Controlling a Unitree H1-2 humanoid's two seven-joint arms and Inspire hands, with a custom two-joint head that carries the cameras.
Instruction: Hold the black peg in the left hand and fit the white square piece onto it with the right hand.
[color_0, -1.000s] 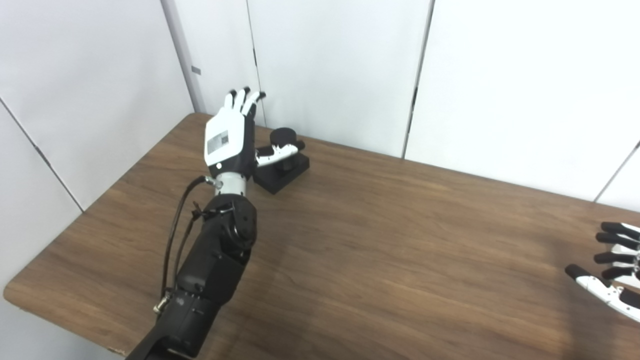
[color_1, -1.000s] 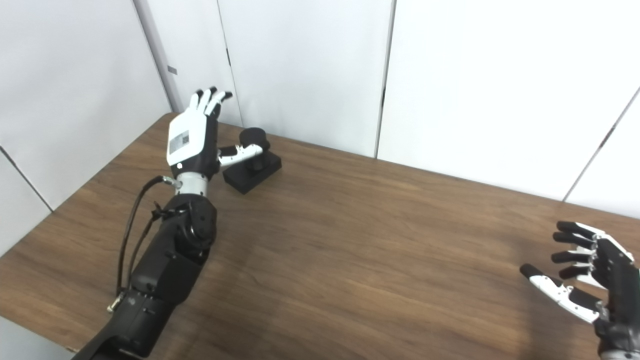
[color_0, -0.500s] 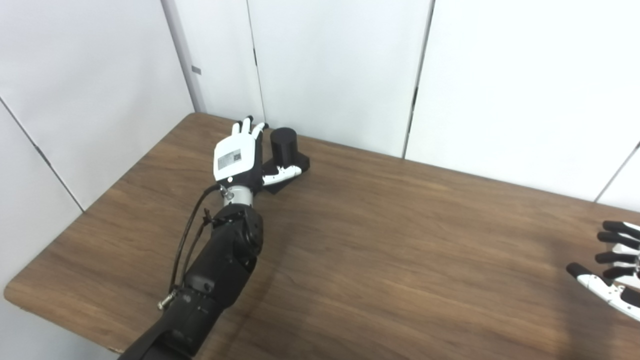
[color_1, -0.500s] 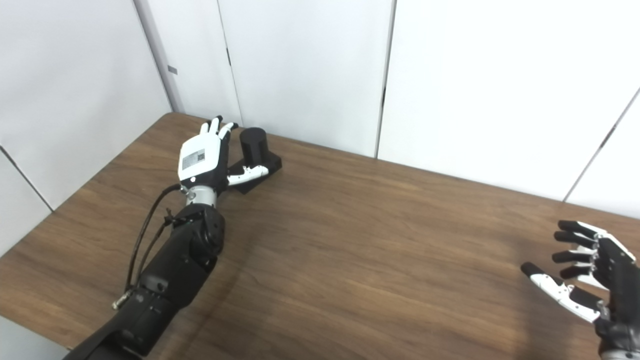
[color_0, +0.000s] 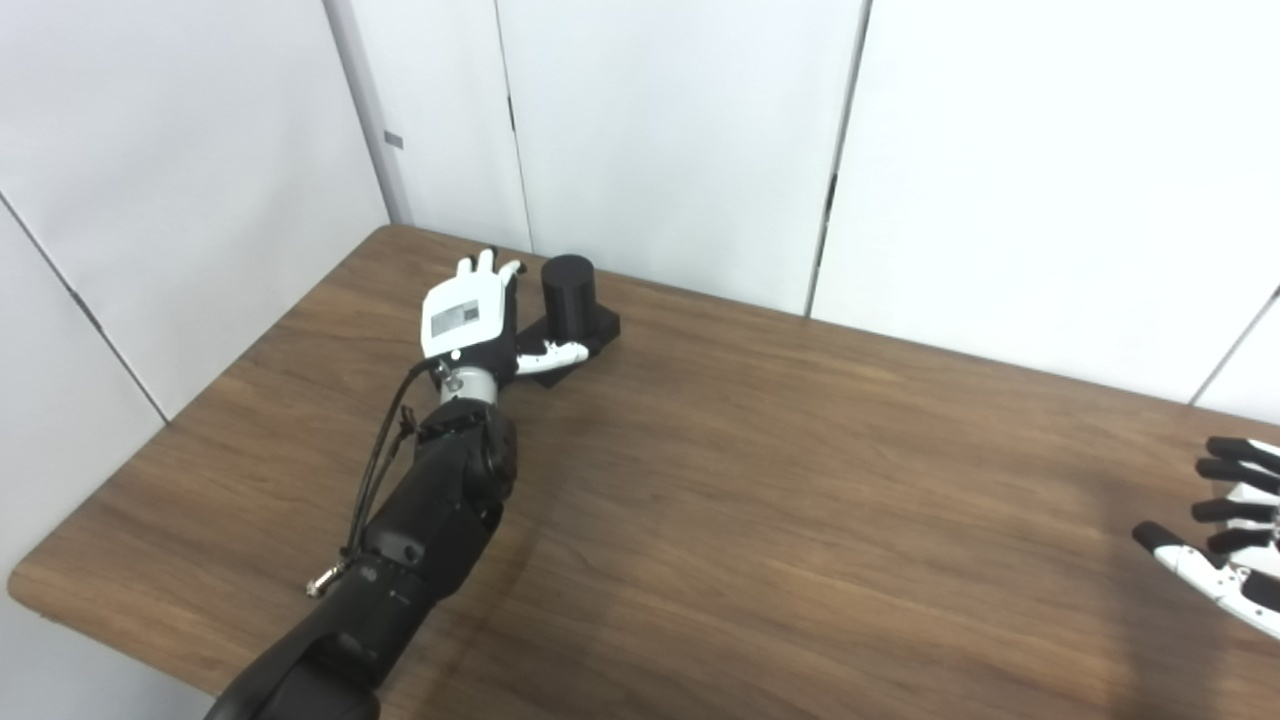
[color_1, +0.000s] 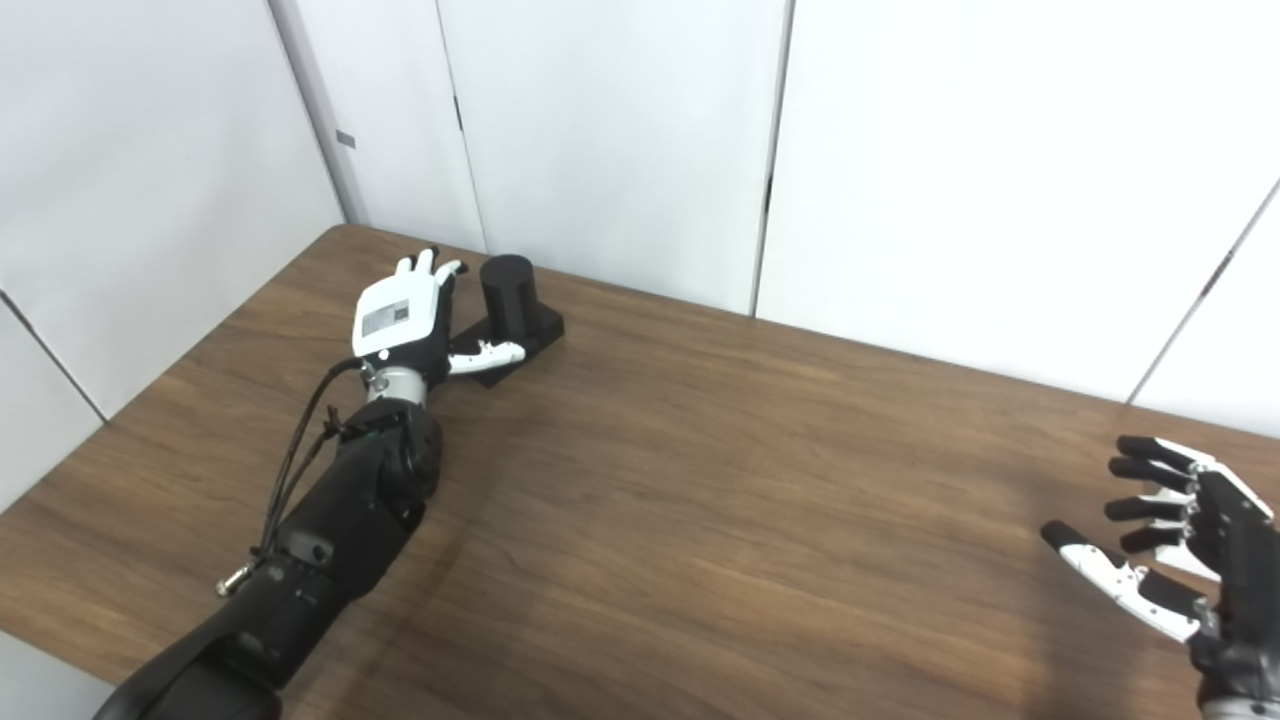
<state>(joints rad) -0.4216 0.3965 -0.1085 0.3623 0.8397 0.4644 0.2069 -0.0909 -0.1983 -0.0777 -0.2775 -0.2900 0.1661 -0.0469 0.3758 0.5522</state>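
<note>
A black peg (color_0: 569, 290), a short cylinder on a square black base (color_0: 600, 324), stands at the table's far left. My left hand (color_0: 468, 318) lies low just left of it, fingers spread and open, thumb (color_0: 552, 353) stretched along the base's front edge. Whether the thumb touches the base is unclear. My right hand (color_1: 1180, 565) hovers half open at the right edge, far from the peg, holding nothing. No white square piece shows in either view.
The brown wooden table (color_0: 760, 480) runs up to white wall panels (color_0: 660, 130) right behind the peg. Its left edge and near-left corner (color_0: 30, 585) lie close to my left arm.
My left hand dropped from above the peg to the table beside it and slid slightly left. The thumb went from across the cylinder to the base's front. The right hand barely moved.
</note>
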